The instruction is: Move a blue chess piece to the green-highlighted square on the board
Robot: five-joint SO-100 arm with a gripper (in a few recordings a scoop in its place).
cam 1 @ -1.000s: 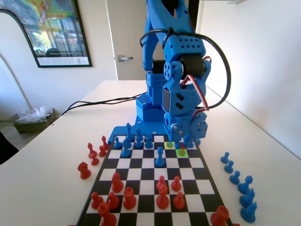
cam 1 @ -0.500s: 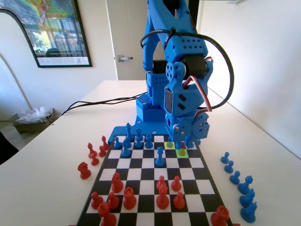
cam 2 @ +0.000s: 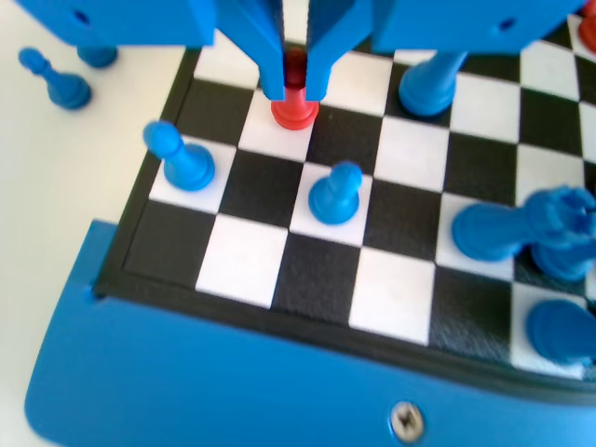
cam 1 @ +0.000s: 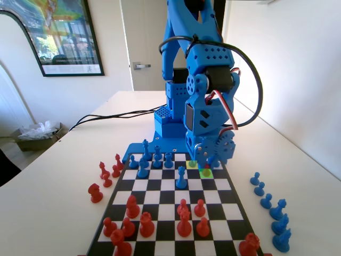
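claw is clamped on a red pawn. the blue chess piece just below it looks light, stiff and slick: pinch under its head.

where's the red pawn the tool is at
In the wrist view the red pawn stands between the tool's jaws at top centre; in the fixed view it's on the green square.

- The hand hangs from the top edge, its two blue jaws closed around a red pawn standing on a white square of the board.
- Two blue pawns stand on white squares nearer the camera.
- Taller blue pieces crowd the right side.
- Two small blue pawns sit on the white tabletop, upper left.
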